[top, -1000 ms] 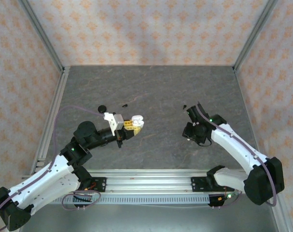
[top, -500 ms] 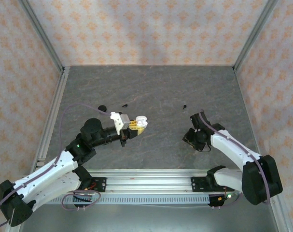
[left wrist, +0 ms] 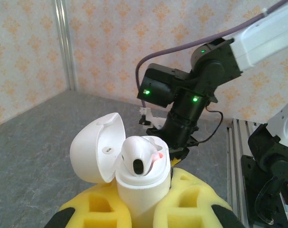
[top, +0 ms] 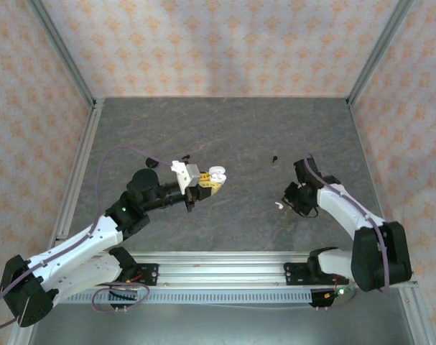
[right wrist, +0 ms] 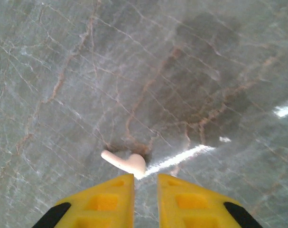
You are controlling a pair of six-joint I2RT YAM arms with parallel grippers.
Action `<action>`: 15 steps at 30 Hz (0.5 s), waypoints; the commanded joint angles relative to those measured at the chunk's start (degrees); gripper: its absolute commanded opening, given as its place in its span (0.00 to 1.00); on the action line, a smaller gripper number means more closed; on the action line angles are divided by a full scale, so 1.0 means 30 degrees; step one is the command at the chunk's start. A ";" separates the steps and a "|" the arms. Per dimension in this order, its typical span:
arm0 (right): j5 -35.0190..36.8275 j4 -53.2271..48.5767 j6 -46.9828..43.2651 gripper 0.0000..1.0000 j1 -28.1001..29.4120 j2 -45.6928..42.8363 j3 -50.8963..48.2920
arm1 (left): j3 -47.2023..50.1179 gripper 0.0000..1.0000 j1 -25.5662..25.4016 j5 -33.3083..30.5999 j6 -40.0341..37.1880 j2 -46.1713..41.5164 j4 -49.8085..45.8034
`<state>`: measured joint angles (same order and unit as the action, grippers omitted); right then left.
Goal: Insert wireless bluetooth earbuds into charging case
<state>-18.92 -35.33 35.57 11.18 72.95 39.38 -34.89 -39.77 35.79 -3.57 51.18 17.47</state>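
**Charging case point(top: 218, 173) gripped in left end effector point(top: 207, 182); loose white earbud point(top: 279, 205) just beyond tips of right end effector point(top: 289, 203)**

Seen from above: peach patterned walls point(top: 218, 43) on three sides of a grey veined desk point(top: 239, 122), with a metal rail point(top: 218, 269) along the near edge. Bolted at that rail, two white-and-black arms: left arm point(top: 95, 241) reaching toward the middle of the desk, right arm point(top: 347, 215) folded over the near right part.

Left end effector, yellow-padded, closed on the white charging case and holding it clear of the desk. From the left wrist camera: the case point(left wrist: 144, 187) upright, lower body clamped between the pads, lid point(left wrist: 98, 147) swung open to the left, seated white earbud point(left wrist: 139, 154) resting in the top. Right arm point(left wrist: 191, 95) in the background, green lights lit.

Right end effector low over the desk. From the right wrist camera: yellow fingers point(right wrist: 106, 199) drawn almost together, a narrow slit between them. Loose white earbud point(right wrist: 125, 163) lying on the desk just beyond the fingertips, bulb near the tip of the finger on the view's left, stem pointing away to the left. Not nipped between the tips; impossible to tell whether touched by the finger.

Farther back on the desk, well apart from both end effectors: first black earbud point(top: 186, 156) beyond the left end effector, second black earbud point(top: 274, 157) beyond the right one. Dark round object point(top: 151, 163) near the first, too small to identify.
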 commanded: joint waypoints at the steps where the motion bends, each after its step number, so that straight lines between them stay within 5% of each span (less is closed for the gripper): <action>1: 0.0135 0.0576 -0.1172 0.15 -0.0068 0.1741 0.1068 | -0.0395 0.00 -0.0162 0.0115 -0.0442 -0.0176 0.0974; 8: -0.0578 0.0777 -0.2441 0.07 -0.0064 0.4746 0.2599 | -0.0204 0.00 -0.0161 -0.0268 -0.0534 -0.0950 0.0411; 15: -0.1400 0.0529 -0.3315 0.05 0.0581 0.4524 0.2111 | -0.0146 0.00 -0.0149 -0.0422 -0.0655 -0.1387 0.0006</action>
<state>-22.06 -32.91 28.08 11.73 87.37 46.09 -34.89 -39.77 35.51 -4.45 47.79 17.39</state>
